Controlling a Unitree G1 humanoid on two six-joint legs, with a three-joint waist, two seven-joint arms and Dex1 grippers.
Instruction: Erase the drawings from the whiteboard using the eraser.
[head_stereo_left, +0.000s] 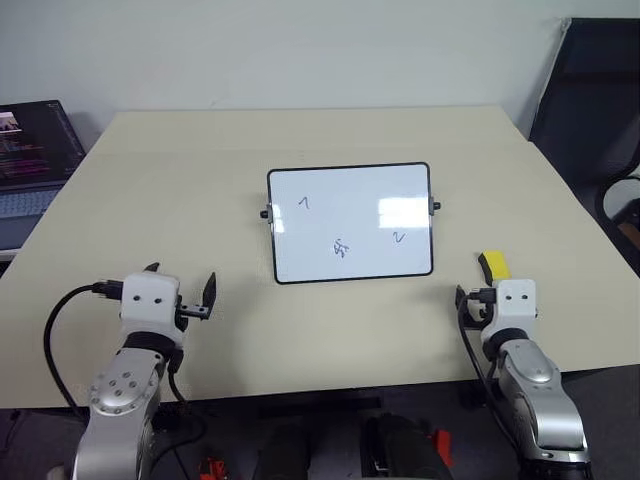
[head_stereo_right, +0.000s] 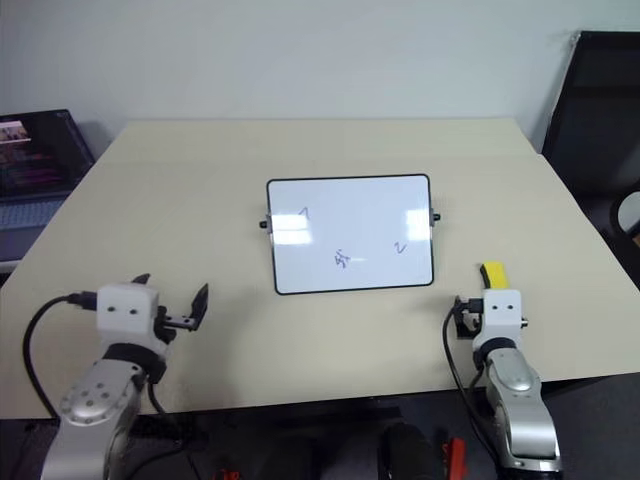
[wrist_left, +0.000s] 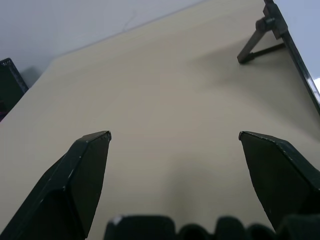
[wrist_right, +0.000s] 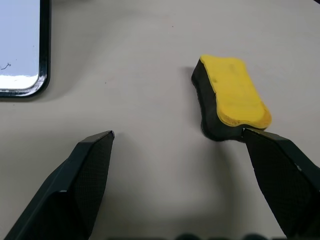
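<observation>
1. You have erased nothing yet: all three drawings (head_stereo_left: 342, 246) remain on the whiteboard (head_stereo_left: 350, 222), mid-worktop (head_stereo_left: 200, 200).
2. The eraser (wrist_right: 232, 97) lies on the worktop right of the board, untouched.
3. Your right end effector (wrist_right: 177, 145) is spread wide just short of it, gripping nothing; your left end effector (wrist_left: 175, 137) is open and empty too.
4. Grasping and wiping remain.
</observation>
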